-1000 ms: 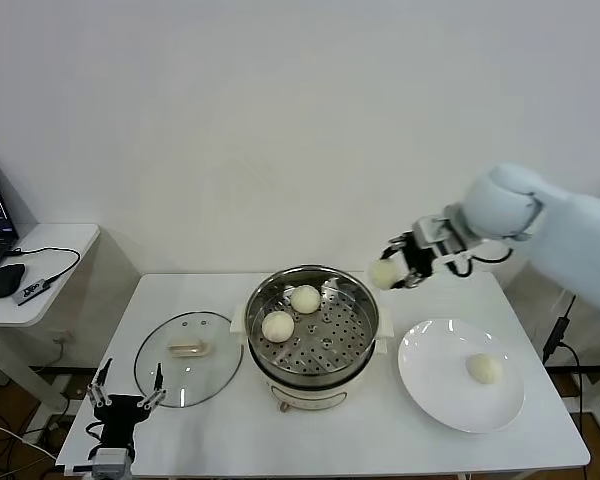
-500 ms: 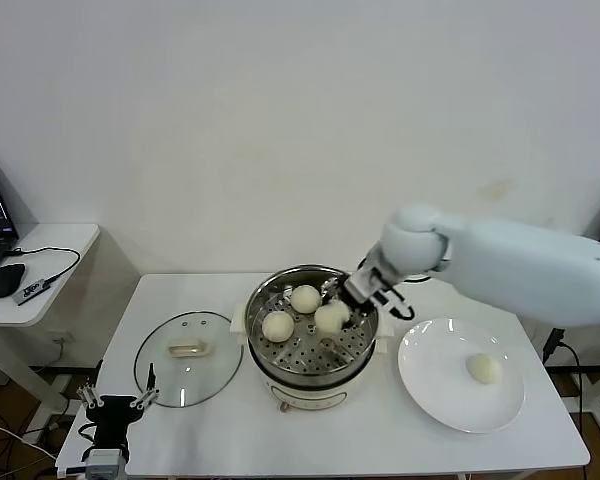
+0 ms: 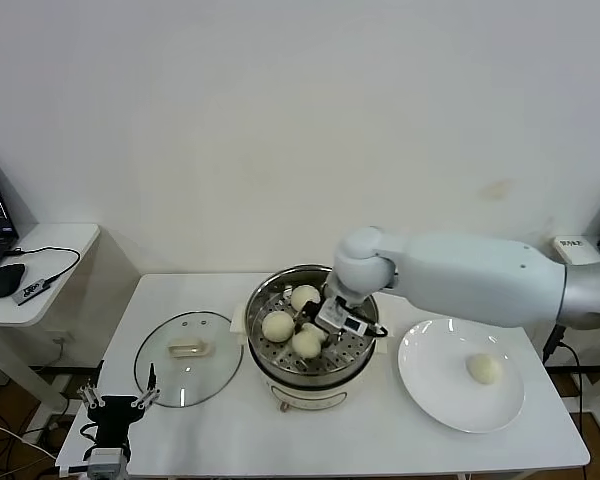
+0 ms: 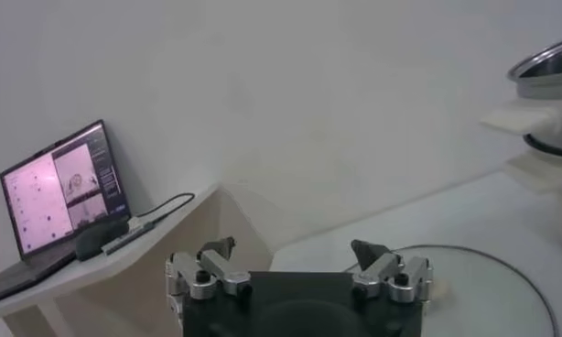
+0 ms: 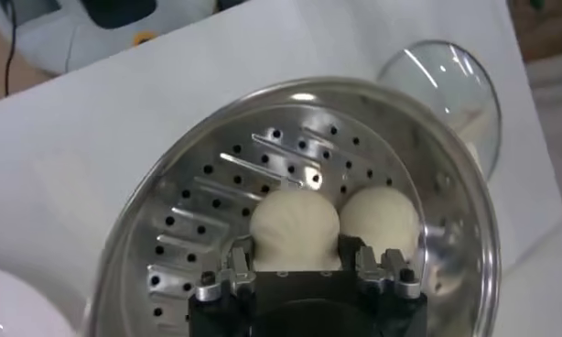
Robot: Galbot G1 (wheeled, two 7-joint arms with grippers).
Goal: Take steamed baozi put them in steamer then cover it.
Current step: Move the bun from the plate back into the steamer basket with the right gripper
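The steel steamer [image 3: 356, 357] stands mid-table with two baozi [image 3: 305, 297] [image 3: 278, 325] on its perforated tray. My right gripper [image 3: 311, 337] is down inside the steamer, shut on a third baozi [image 3: 306, 344] held just above or on the tray. In the right wrist view that baozi [image 5: 295, 227] sits between the fingers of the right gripper [image 5: 297, 253], next to another bun [image 5: 380, 215]. A fourth baozi [image 3: 483, 368] lies on the white plate [image 3: 435, 385]. The glass cover [image 3: 187, 358] lies flat left of the steamer. My left gripper [image 3: 116, 404] is open and idle at the front left.
A side table with a laptop [image 4: 66, 183] and a mouse [image 3: 4, 280] stands far left. The left wrist view shows the left gripper [image 4: 293, 253] open, the cover's rim [image 4: 482, 261] and the steamer's edge [image 4: 546, 69] beyond it.
My right arm has carried the baozi from above the steamer's right rim down and left into the steamer, over the tray's front middle. The left arm has barely moved.
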